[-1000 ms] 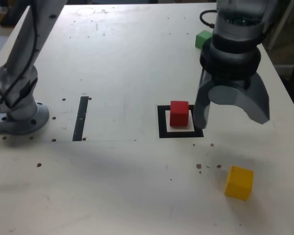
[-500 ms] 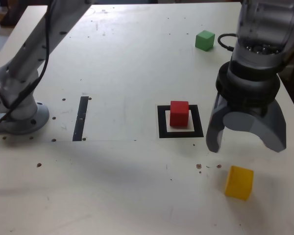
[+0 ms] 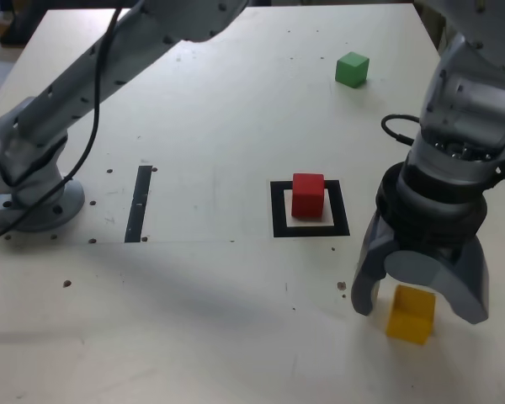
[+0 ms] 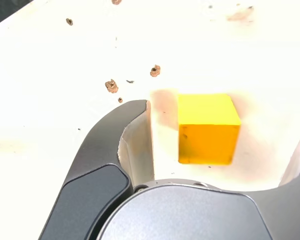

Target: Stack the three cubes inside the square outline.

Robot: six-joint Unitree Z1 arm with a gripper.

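Observation:
A red cube (image 3: pixel 308 194) sits on the white centre of the square outline (image 3: pixel 278 210). Right of centre near the back in the exterior view lies the green cube (image 3: pixel 352 69). Near the table's front edge rests the yellow cube (image 3: pixel 410 318), and my gripper (image 3: pixel 416 306) is open just above it, one finger on each side. In the wrist view the yellow cube (image 4: pixel 208 129) lies on the table between the spread fingers (image 4: pixel 137 137) of my gripper (image 4: pixel 225 125). Neither finger touches it.
A narrow black tape strip (image 3: pixel 139 203) lies at the exterior view's left, close to the arm's base (image 3: pixel 34 198). Small dark specks (image 3: pixel 342 286) dot the white table (image 3: pixel 194 320). The table's right edge runs near my gripper.
My gripper has moved from beside the red cube toward the table's front and come down over the yellow cube. It has stayed open. No cube has moved.

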